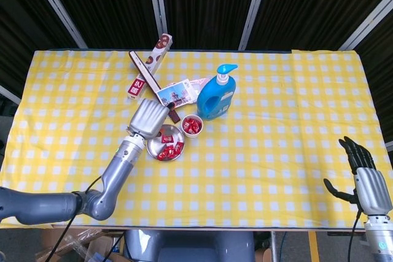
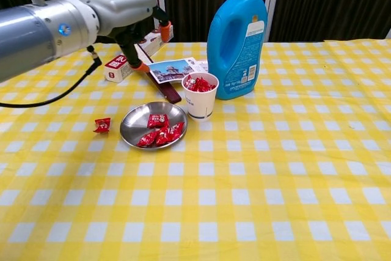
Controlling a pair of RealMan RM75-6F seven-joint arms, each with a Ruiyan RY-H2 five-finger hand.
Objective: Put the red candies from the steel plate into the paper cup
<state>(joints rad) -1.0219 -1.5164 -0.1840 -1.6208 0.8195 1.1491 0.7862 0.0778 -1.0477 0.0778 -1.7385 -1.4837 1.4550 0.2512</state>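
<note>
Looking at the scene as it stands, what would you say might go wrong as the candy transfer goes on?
The paper cup looks heaped with candies and stands close to the steel plate, so the left robot hand, reaching for another, might tip it or spill sweets. One red candy lies on the cloth outside the plate and could be missed. The blue bottle just behind limits approach room.

Big blue detergent bottle (image 2: 236, 38) with a pump top stands upper middle on the yellow checked tablecloth (image 2: 293, 169). Left of it lie a picture card (image 2: 173, 69), a dark stick (image 1: 151, 78) and a red-and-white snack box (image 1: 149, 65).
</note>
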